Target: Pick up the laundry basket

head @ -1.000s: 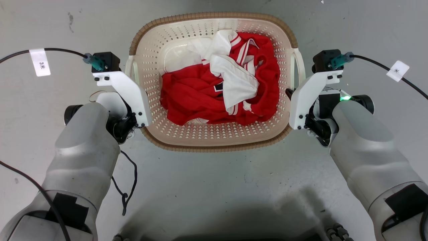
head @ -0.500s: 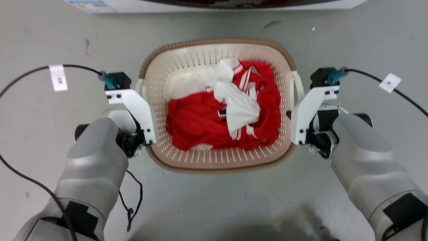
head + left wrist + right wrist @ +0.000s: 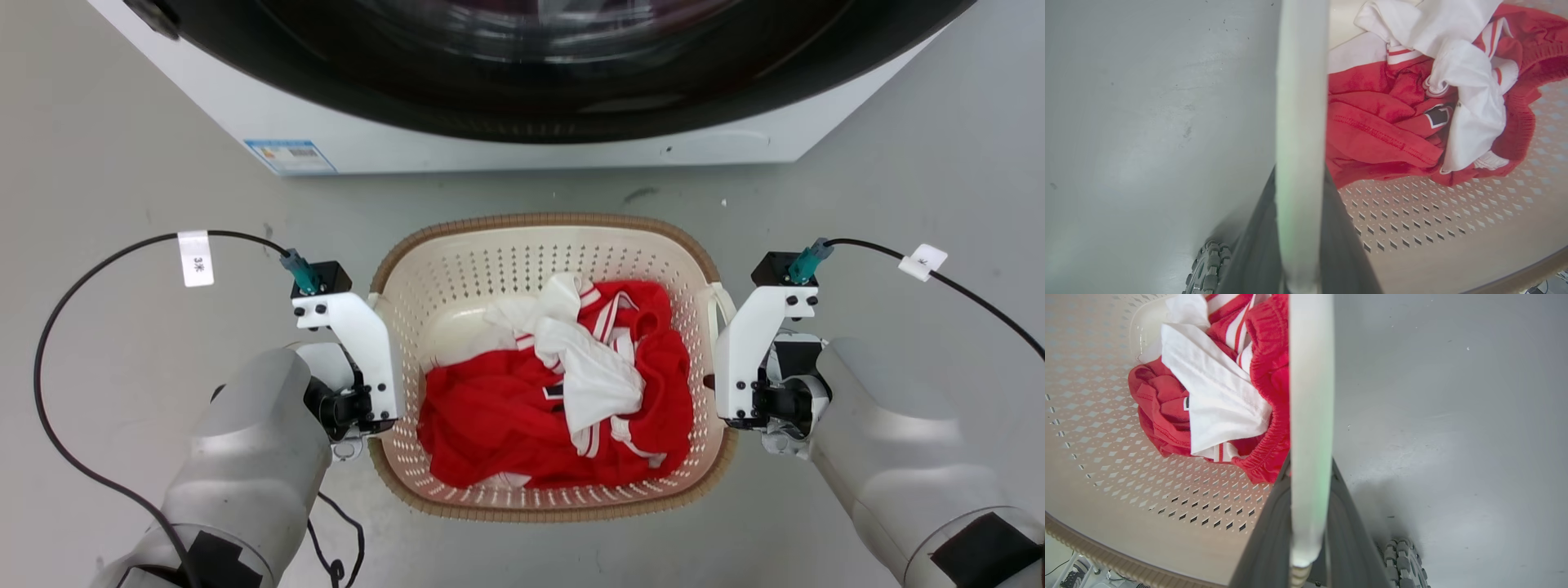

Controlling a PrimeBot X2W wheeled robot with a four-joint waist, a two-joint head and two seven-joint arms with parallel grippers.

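The laundry basket (image 3: 543,222), cream perforated plastic with a brown woven-look rim, sits in the middle of the head view, held between both arms. Red and white clothes (image 3: 563,400) lie inside it. My left gripper (image 3: 363,404) is at its left side. In the left wrist view the left gripper (image 3: 1300,232) is shut on the white left handle (image 3: 1301,102), its dark fingers on either side of the bar. My right gripper (image 3: 744,398) is at the right side. The right gripper (image 3: 1309,526) is likewise shut on the right handle (image 3: 1310,396). The basket looks raised off the grey floor.
A white washer (image 3: 457,151) with a dark round door stands just behind the basket. Black cables loop from both wrists over the floor (image 3: 106,351). A treaded wheel of my base (image 3: 1206,267) shows below the left gripper, and another base wheel (image 3: 1404,561) below the right.
The head camera has moved: the washer has come into the top of the picture, and the basket and grippers sit lower and look smaller. Both grippers keep their hold on the handles.
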